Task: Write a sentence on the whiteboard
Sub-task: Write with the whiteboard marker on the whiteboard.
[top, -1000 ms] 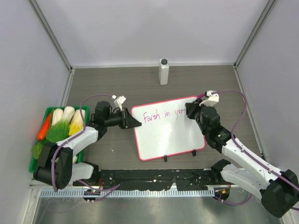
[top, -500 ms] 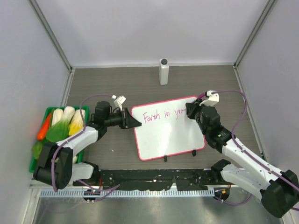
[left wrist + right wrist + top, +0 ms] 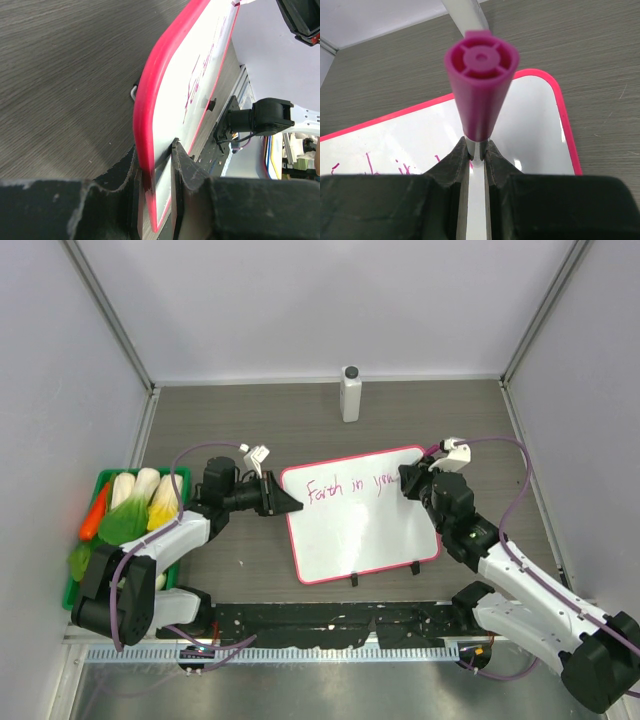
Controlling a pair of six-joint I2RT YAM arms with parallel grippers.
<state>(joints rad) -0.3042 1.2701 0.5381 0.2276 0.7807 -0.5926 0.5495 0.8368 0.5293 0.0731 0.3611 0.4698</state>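
The whiteboard (image 3: 360,535) with its pink-red frame stands tilted on the table, two black clip feet at its near edge. My left gripper (image 3: 285,500) is shut on its left edge; the left wrist view shows the red frame (image 3: 165,85) pinched between the jaws of that gripper (image 3: 159,165). My right gripper (image 3: 410,483) is shut on a marker (image 3: 480,75) with a magenta end, held upright over the board's upper right part (image 3: 535,130). The sentence (image 3: 345,486) is pink handwriting in one line, reading "Faith in you". The marker's tip is hidden.
A white bottle (image 3: 351,393) with a dark cap stands at the back of the table. A green tray (image 3: 103,473) with toy vegetables sits at the left beside my left arm. Walls close in the table on three sides.
The right gripper has shifted slightly to the right along the line with the marker, and the pink writing has grown by a stroke or two. The left gripper and the board have not moved.
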